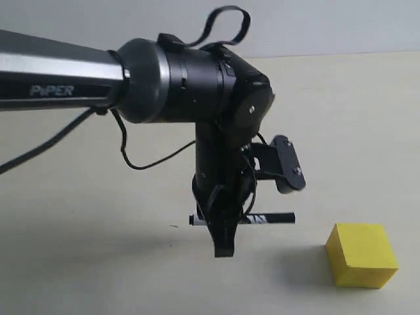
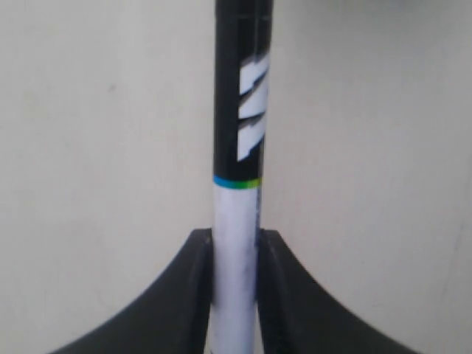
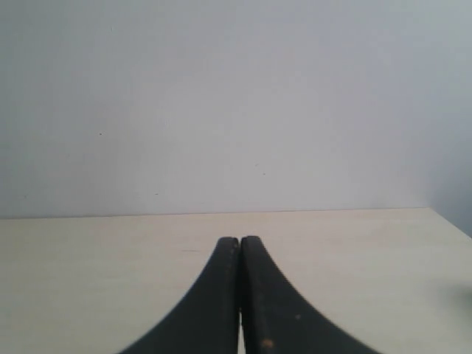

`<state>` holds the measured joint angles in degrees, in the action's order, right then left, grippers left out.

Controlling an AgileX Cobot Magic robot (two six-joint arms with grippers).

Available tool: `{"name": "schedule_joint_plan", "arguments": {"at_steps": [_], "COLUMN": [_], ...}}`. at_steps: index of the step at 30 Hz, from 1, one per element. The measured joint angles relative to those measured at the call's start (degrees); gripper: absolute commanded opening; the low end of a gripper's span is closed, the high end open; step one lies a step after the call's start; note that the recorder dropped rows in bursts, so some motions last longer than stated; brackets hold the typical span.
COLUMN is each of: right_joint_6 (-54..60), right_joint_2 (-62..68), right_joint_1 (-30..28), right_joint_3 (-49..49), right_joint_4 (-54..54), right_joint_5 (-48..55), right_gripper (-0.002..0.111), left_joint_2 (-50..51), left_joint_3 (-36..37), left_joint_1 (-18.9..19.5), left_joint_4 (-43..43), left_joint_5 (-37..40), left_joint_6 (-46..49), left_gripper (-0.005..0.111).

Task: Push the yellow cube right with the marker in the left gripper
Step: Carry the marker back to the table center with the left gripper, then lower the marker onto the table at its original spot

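Our black two-fingered left gripper clamps the slim black-and-white marker crosswise. The bright yellow matte cube sits on the pale table to its right, apart from the marker's tip. Our black right gripper holds its jaws together.

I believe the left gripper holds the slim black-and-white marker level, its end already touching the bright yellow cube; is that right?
Not touching: the exterior view shows a gap between the black-and-white marker and the yellow cube. The left gripper does hold it level.
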<state>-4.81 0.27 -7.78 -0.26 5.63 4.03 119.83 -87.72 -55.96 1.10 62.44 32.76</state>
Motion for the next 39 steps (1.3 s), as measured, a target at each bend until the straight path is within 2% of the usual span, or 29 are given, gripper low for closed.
{"name": "schedule_joint_plan", "arguments": {"at_steps": [3,10,13,15,21,30,34,39], "right_joint_6": [0.0,0.0,0.0,0.0,0.0,0.0,0.0,0.0], "right_joint_2": [0.0,0.0,0.0,0.0,0.0,0.0,0.0,0.0], "right_joint_1": [0.0,0.0,0.0,0.0,0.0,0.0,0.0,0.0], "right_joint_3": [0.0,0.0,0.0,0.0,0.0,0.0,0.0,0.0], "right_joint_4": [0.0,0.0,0.0,0.0,0.0,0.0,0.0,0.0], "right_joint_5": [0.0,0.0,0.0,0.0,0.0,0.0,0.0,0.0], "right_gripper": [0.000,0.000,0.000,0.000,0.000,0.000,0.000,0.000], "left_joint_2": [-3.2,-9.3,-9.5,-9.0,-7.2,-2.6,-1.8,-1.0], "left_joint_3": [0.0,3.2,5.5,6.2,6.2,6.2,6.2,6.2], "left_joint_1": [3.7,15.6,18.3,18.8,18.8,17.2,15.6,15.3], "left_joint_4": [0.1,-1.5,-3.1,-6.9,-18.2,-18.5,-16.9,-15.0], "left_joint_5": [-0.6,-7.8,-10.9,-11.3,-11.5,-12.4,-15.4,-15.4], "left_joint_6": [-6.1,-26.8,-37.5,-41.8,-45.7,-58.5,-62.4,-65.1], "left_gripper": [0.000,0.000,0.000,0.000,0.000,0.000,0.000,0.000]}}
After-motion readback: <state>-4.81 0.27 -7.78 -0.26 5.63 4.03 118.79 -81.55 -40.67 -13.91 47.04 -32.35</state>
